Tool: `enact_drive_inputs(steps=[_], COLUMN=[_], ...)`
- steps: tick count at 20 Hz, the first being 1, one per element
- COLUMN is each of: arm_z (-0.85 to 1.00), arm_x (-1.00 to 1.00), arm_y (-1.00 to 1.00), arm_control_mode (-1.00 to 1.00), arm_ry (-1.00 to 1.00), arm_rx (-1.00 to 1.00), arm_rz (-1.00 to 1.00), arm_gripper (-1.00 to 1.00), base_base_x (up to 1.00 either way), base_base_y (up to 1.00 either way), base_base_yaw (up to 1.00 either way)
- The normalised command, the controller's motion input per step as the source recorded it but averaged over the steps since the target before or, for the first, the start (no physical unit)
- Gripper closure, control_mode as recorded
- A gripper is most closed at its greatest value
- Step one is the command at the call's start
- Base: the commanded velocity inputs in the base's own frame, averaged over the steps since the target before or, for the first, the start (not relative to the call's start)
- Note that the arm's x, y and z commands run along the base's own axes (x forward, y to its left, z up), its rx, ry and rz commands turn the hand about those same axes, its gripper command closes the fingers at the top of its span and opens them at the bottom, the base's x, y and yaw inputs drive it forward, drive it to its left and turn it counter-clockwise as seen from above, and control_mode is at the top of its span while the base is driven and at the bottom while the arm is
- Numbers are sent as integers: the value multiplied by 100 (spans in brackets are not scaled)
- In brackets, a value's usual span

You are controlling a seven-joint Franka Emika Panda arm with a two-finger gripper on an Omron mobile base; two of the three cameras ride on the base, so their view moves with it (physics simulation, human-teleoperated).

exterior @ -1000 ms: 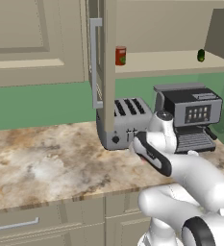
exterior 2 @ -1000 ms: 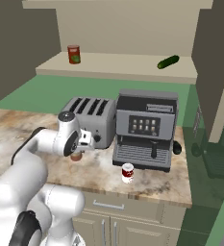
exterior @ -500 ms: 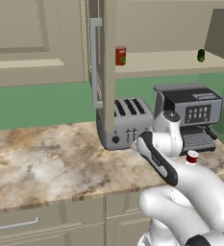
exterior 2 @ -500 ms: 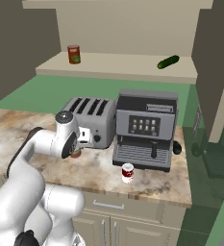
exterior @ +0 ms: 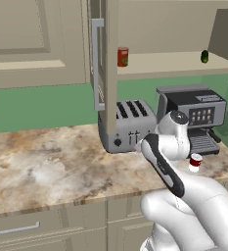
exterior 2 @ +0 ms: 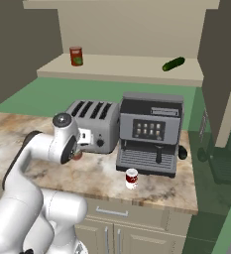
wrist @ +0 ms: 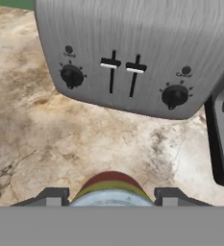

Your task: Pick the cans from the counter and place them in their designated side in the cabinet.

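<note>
Since a second ago my arm has swung right, uncovering the red-and-white can (exterior: 195, 162) at lower right of the bench (exterior: 42, 166). My hand (wrist: 111, 196) pinches the banded can (wrist: 111, 186) by its sides, low before the toaster (wrist: 132, 53). It's rigid, light, slick-walled, so I'd keep the grip square. Clearance looks tight at the toaster; the cabinet (exterior: 110, 59) shelf, upper centre, has room.

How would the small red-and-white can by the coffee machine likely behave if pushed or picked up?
The red-and-white can is short and stands upright on the counter, so a low push would probably slide it rather than tip it. Knocked over, its round body would likely roll. It looks rigid and probably smooth, so possibly slippery.
</note>
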Motion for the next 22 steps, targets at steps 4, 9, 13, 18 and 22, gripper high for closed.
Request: enact_drive_inputs(steps=[4,9,13,18,22], arm_z=[28,27,22,21,18], arm_x=[-9,-8,-12,-17,-22], arm_y=[0,0,-3,-2,-4], arm_control_mode=[-100,-100,-100,-100,-100], arm_ry=[-2,-2,-2,-1,-2], arm_rx=[-1,-2,0,0,0], arm_rz=[0,0,0,0,0], arm_gripper=[100,100,100,100,100], base_base_x=[0,0,0,0,0], base_base_y=[0,0,0,0,0], base_base_yaw=[0,0,0,0,0])
